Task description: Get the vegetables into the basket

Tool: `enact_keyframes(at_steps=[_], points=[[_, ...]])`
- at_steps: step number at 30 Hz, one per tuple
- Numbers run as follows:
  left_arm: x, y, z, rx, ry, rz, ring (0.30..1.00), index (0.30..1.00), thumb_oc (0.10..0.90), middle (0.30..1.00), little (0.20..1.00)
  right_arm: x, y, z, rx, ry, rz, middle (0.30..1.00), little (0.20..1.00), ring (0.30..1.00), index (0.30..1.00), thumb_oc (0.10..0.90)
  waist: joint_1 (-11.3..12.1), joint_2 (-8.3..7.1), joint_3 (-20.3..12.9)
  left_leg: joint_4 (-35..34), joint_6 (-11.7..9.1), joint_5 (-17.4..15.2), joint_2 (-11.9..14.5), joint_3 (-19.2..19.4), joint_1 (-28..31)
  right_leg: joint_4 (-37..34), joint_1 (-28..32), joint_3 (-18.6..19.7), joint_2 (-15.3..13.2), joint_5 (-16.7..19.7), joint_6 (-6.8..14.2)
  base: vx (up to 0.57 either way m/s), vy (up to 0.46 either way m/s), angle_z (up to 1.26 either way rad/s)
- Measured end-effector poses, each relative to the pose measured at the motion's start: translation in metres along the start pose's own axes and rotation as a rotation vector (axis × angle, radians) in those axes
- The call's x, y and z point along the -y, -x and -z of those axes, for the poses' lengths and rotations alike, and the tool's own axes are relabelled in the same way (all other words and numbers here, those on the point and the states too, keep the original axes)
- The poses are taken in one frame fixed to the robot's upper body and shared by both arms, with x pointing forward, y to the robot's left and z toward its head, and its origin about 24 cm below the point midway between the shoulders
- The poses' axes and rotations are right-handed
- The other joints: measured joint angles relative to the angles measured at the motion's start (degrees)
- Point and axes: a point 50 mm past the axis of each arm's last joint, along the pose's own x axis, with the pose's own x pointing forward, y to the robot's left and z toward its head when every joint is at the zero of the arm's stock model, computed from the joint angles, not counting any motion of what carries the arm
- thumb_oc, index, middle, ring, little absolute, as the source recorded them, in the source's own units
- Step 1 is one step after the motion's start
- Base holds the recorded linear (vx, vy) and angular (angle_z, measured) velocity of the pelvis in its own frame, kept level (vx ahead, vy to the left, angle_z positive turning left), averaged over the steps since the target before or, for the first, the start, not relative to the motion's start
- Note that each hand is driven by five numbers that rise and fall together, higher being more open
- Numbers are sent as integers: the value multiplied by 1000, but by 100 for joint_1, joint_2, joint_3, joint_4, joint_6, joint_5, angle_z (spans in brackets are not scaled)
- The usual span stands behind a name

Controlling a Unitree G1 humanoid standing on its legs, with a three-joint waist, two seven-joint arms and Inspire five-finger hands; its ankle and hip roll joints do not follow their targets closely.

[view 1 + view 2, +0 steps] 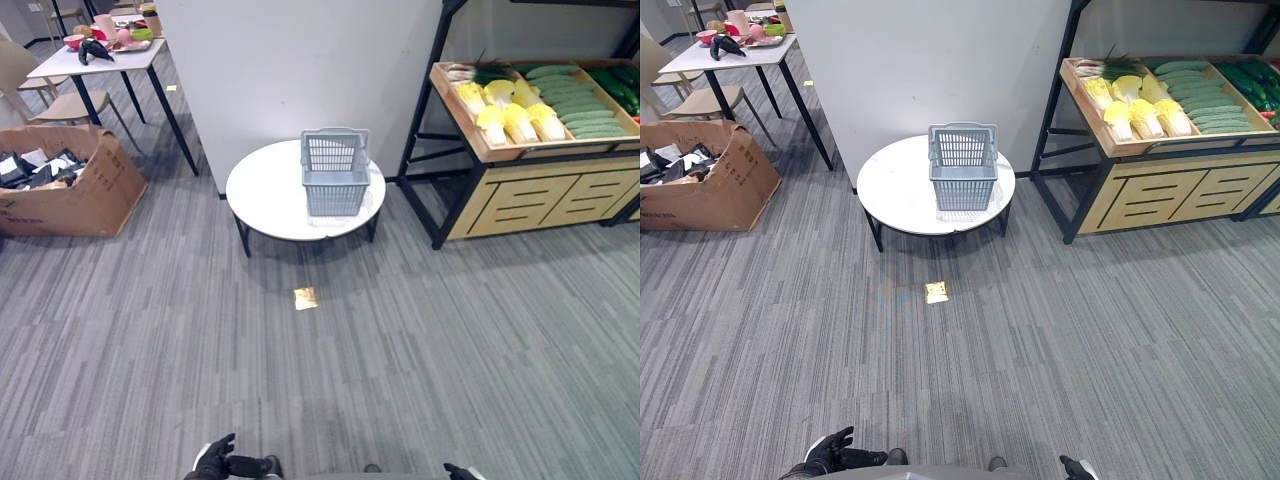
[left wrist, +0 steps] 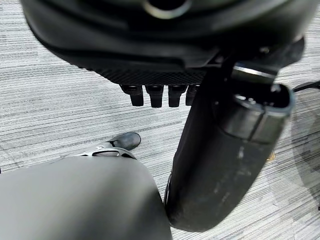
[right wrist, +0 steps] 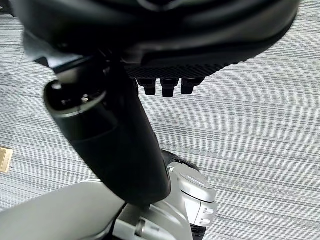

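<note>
A grey plastic basket (image 1: 335,172) with slatted sides stands upright on a round white table (image 1: 266,195), set toward the table's right side, and nothing can be seen inside it. Right of the table, a black-framed wooden produce shelf (image 1: 525,195) holds the vegetables: yellow-white napa cabbages (image 1: 516,117) in the compartment nearest the table, pale green cucumbers (image 1: 576,108) in the next one, and darker green vegetables (image 1: 618,84) at the far right end. Left of the table, an open cardboard box (image 1: 68,180) sits on the grey carpet, and behind it a white desk (image 1: 98,58) carries pink and dark items. On the carpet in front of the table, just apart from its near edge, lies a small shiny yellow square (image 1: 306,297). The left hand (image 1: 222,462) hangs low, well in front of the table, fingers loosely spread and holding nothing. The right hand (image 3: 169,85) likewise hangs over bare carpet, its fingers relaxed and empty.
</note>
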Motion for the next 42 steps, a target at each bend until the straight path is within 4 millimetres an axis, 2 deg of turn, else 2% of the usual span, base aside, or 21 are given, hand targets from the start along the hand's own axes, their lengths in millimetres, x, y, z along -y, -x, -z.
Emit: enact_keyframes(at_steps=[39,42], points=[[0,1,6,-14,3,-6,1000,1000,900,1000,1000,-1,1,3,-7,-1,1,1000,1000,1000,1000,900,1,56,-48,-1,-40,10,69,17,65,0,52,24,30,-15,14,-4,-3,0],[1,0,0,1,2,-8,1000,1000,900,1000,1000,3,0,-2,9,1,8,1000,1000,1000,1000,900,-3,112,78,0,-30,21,94,11,-36,414,-242,53,78,-174,4,-57,-69,-1]])
